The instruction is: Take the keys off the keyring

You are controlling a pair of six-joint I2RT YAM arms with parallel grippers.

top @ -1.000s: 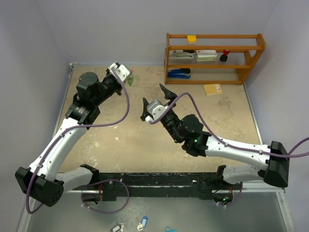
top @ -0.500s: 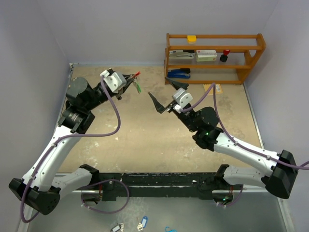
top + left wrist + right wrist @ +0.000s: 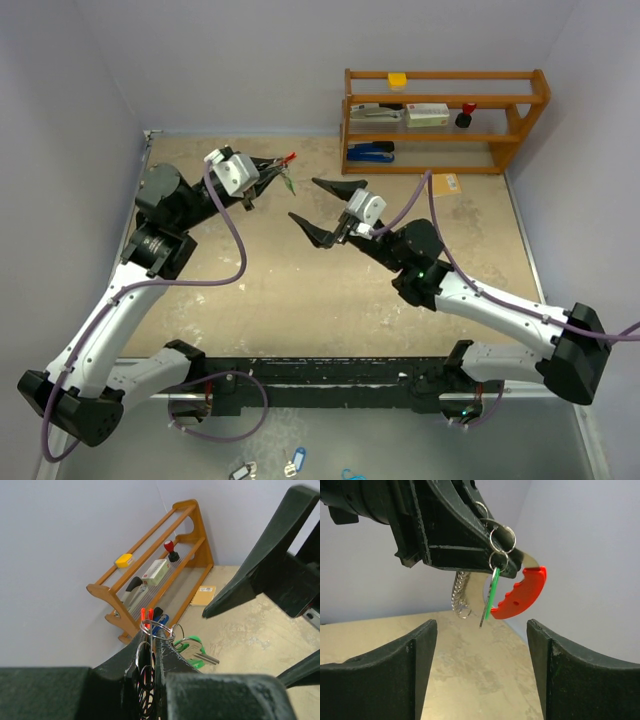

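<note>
My left gripper point(image 3: 272, 166) is shut on the keyring and holds it in the air above the table's far left. The keyring's red crescent point(image 3: 522, 592) sticks out past the fingertips, with silver rings and a chain point(image 3: 460, 597) hanging below. The green-tagged key point(image 3: 491, 596) dangles from a ring beside the red piece; it also shows in the left wrist view point(image 3: 194, 649) and the top view point(image 3: 287, 183). My right gripper point(image 3: 320, 205) is wide open, facing the keyring from the right, a short gap away. In its wrist view, the right gripper point(image 3: 480, 672) has the key hanging above and between its fingers.
A wooden shelf point(image 3: 445, 120) stands at the back right with a stapler, boxes, a red stamp and a yellow item. A yellow pad point(image 3: 440, 184) lies in front of it. Blue-tagged keys point(image 3: 293, 462) lie below the table's near edge.
My left gripper has raised the held keyring a little and turned it toward the middle. My right gripper swung right, then back left toward the keyring, staying open.
</note>
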